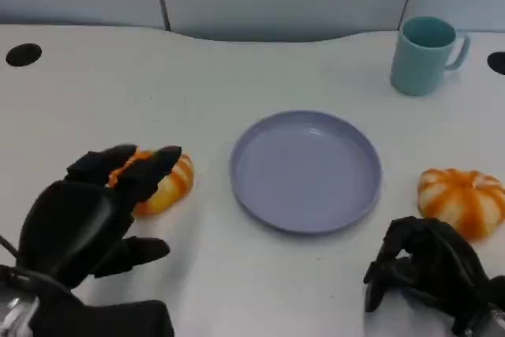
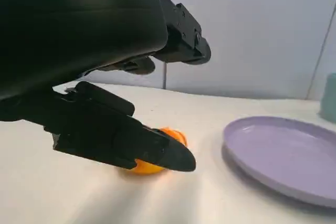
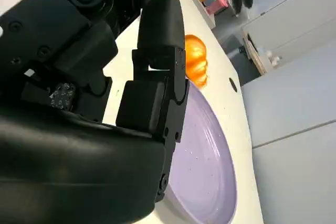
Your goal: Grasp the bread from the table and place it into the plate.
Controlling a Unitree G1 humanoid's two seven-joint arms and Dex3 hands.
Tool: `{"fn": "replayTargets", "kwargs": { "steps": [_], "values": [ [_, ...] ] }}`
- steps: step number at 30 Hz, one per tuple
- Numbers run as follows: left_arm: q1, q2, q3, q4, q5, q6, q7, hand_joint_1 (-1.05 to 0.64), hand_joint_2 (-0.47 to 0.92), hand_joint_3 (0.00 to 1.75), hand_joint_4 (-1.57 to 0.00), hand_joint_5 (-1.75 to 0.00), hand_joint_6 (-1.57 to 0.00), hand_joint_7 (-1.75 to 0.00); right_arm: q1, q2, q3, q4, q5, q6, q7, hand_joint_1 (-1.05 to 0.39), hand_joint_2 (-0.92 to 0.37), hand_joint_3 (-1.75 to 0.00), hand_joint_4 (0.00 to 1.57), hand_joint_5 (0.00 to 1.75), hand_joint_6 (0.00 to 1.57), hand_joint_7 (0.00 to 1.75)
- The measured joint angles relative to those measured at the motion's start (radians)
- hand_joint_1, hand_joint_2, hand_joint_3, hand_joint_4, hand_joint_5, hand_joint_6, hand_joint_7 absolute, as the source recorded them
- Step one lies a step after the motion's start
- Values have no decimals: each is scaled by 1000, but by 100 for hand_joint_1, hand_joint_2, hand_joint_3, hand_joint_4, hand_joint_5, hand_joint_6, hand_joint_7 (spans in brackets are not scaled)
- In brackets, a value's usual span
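Note:
An orange-and-white striped bread (image 1: 167,185) lies on the white table, left of the lilac plate (image 1: 306,170). My left hand (image 1: 87,219) hovers over its near left side with fingers spread. Their tips reach over the bread's top, and no grip shows. In the left wrist view the bread (image 2: 143,168) sits behind the lower digit, partly hidden by it, with the plate (image 2: 283,156) beyond. A second striped bread (image 1: 461,199) lies right of the plate. My right hand (image 1: 430,270) hovers near it at the front right, fingers curled in and holding nothing.
A teal mug (image 1: 426,53) stands at the back right. Two dark round holes (image 1: 24,54) mark the table's far corners. A grey panel wall rises behind the table. The right wrist view looks past my right hand (image 3: 157,93) at the plate (image 3: 205,166) and a bread (image 3: 195,59).

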Motion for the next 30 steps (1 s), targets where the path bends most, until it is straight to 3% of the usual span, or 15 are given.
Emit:
{"fn": "replayTargets", "kwargs": {
  "steps": [5,11,21,30],
  "values": [
    [-96,53,-71,59,20,90,-41,-61,86,0,-4,-4,-15,-1,-1,9,-1,3,0,-4,-1,-105,-51,0,157,70,157,47],
    [-268,84,-172,254,39,182,-85,-61,87,0,-4,-3,-12,-1,2,10,0,-4,0,0,-4,-105,-51,0,157,69,157,48],
    [-547,20,-346,719,15,296,-104,-65,85,0,0,0,-3,0,0,12,0,-10,1,5,-4,-105,-50,0,157,70,157,47],
    [-699,-23,-416,1006,-66,254,-45,-61,81,0,-2,-1,-6,-1,0,12,-3,-5,5,6,14,-105,-50,0,157,68,157,46]
  ]
}}
